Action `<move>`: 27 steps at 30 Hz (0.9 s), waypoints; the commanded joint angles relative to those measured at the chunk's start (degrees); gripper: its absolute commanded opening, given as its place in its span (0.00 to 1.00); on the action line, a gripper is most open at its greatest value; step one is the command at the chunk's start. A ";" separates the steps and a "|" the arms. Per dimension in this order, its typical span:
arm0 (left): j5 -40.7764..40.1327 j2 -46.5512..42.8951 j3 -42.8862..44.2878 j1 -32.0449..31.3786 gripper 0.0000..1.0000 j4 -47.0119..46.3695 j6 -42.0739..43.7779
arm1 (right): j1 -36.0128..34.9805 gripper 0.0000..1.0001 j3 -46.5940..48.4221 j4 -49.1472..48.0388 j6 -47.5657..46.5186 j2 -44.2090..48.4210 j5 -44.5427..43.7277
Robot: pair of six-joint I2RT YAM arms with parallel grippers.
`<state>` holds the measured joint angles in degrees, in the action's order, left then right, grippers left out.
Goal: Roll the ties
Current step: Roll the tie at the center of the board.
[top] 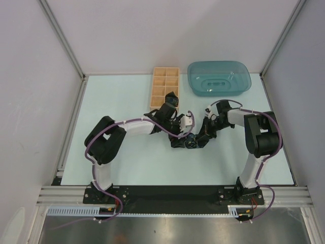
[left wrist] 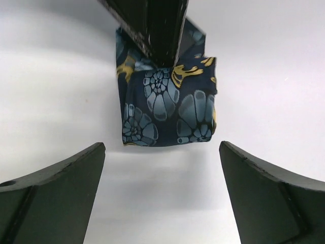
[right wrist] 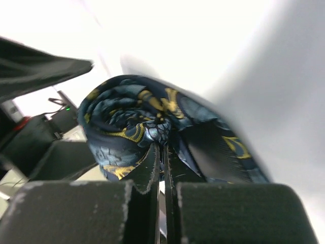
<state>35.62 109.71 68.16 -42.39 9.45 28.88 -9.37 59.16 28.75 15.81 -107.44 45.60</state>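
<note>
Looked like this tie (left wrist: 167, 109) was pretty much rolled already: a chunky, soft bundle of dark navy fabric with blue shell shapes and yellow swirls, at the middle of the tabletop (top: 127, 157). The right gripper (right wrist: 162, 152) had its fingers clamped on the roll's fold. The left gripper (left wrist: 161, 147) faced it, fingers spread wide, holding nothing. Stowing it seemed left.

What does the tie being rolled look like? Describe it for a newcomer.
Find the wooden compartment box at the back and look just on its near side. The tie is the bundle pinched by the right gripper. It is patterned fabric: navy with blue shells and yellow swirls.
</note>
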 commanded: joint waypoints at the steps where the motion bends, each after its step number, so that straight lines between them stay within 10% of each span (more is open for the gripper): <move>1: 4.46 -2.22 0.13 -0.32 1.00 -3.65 -2.95 | -1.09 0.00 -0.45 0.60 -4.56 -1.11 -14.66; 16: 0.79 3.31 1.36 -4.54 0.99 -11.91 -7.17 | -5.66 0.00 2.10 2.36 -3.95 -2.86 -20.83; 27: -1.34 3.94 -0.92 -4.81 0.59 -12.27 -3.31 | -7.16 0.00 1.05 -2.29 -1.49 -3.39 -13.98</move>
<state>34.79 114.85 68.36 -46.94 -3.16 22.33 -13.23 61.91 33.23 13.50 -107.04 32.53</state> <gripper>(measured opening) 0.622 0.016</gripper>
